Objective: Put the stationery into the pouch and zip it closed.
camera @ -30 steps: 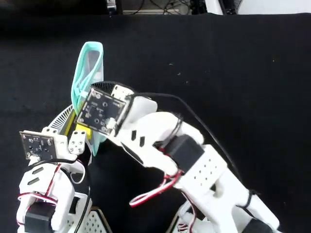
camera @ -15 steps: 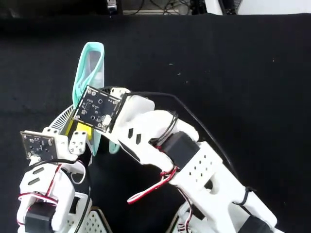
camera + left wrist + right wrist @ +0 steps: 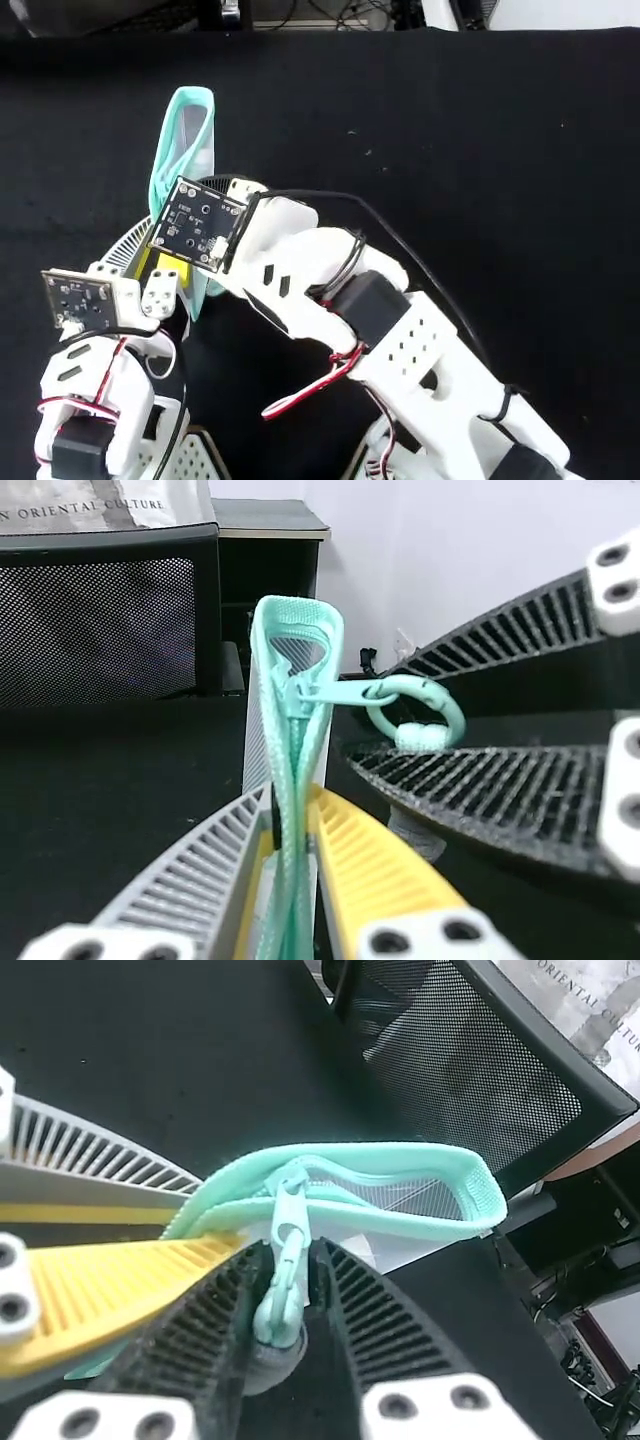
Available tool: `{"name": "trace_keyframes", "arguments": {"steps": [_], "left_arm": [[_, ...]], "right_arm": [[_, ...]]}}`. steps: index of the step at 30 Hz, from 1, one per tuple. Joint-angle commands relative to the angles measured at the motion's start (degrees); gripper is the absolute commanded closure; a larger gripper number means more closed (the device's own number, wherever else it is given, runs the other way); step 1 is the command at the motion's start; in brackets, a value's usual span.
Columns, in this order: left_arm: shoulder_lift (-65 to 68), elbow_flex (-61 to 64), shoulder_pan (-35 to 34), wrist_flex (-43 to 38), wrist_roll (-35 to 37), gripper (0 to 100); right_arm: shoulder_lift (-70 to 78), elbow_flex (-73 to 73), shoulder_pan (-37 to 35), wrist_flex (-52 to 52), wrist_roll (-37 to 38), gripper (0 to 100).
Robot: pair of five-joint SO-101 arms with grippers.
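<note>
A mint-green mesh pouch (image 3: 183,140) stands on edge on the black table, its mouth partly open at the far end. My left gripper (image 3: 290,815) is shut on the pouch's near edge, which is pinched between a grey and a yellow finger (image 3: 370,875). My right gripper (image 3: 290,1252) is shut on the zipper pull (image 3: 283,1275), with a black finger on each side of it. In the left wrist view the pull's ring (image 3: 415,712) hangs off the slider (image 3: 297,695) between those black fingers (image 3: 480,780). In the high view the right arm (image 3: 330,290) crosses over the pouch's near end.
The table (image 3: 450,150) is covered in black cloth, with open room to the right of the pouch. A mesh office chair (image 3: 470,1040) and dark furniture stand beyond the table's far edge. The left arm's base (image 3: 95,400) sits at the near left corner.
My right gripper has shifted a little to the left over the pouch's near end, still holding the zipper pull. The left arm has kept still.
</note>
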Motion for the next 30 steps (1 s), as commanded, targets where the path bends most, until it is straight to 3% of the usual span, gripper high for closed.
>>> {"name": "trace_keyframes", "arguments": {"steps": [1, 30], "left_arm": [[-0.09, -0.31, 0.66, 0.09, -0.53, 97], [-0.09, -0.31, 0.66, 0.09, -0.53, 97]], "right_arm": [[-1.8, -2.86, 1.23, 0.35, 0.53, 93.8], [-2.15, -3.56, 1.32, 0.44, 0.44, 93.4]]}}
